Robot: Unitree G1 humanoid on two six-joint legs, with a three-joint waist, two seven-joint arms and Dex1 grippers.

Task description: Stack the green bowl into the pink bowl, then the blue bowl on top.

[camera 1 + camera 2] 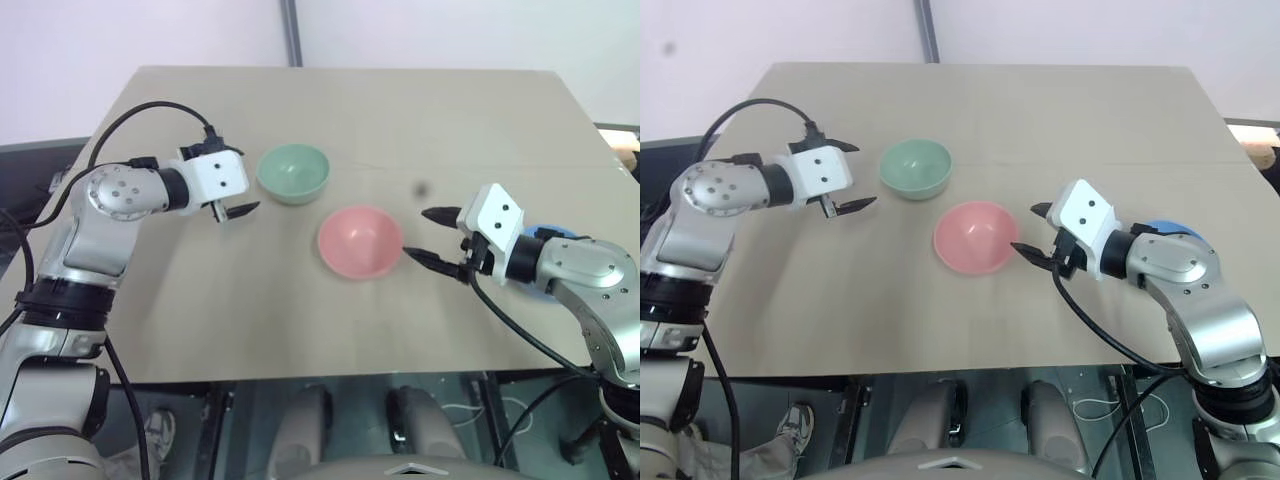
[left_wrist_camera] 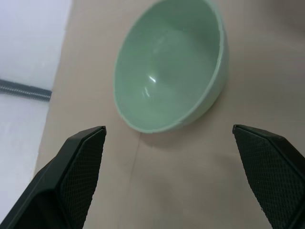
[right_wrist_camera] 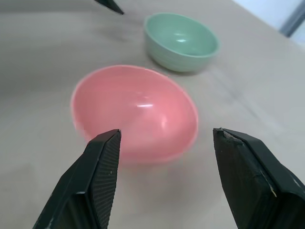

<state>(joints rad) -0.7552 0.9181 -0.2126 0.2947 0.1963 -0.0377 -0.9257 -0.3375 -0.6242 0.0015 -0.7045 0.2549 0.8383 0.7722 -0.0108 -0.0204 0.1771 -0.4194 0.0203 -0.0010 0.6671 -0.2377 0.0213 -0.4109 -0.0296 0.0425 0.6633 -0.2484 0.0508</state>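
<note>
3 smooth round plastic bowls (image 1: 293, 172)

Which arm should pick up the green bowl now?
Left. The left gripper is open beside the green bowl and aimed at it, while the right gripper sits by the pink bowl.

Beige surface (image 1: 400, 110) with a faint seam across it, pale plain wall (image 1: 150, 30) behind, thin grey vertical pole (image 1: 291, 30) on wall, dark floor below.
</note>
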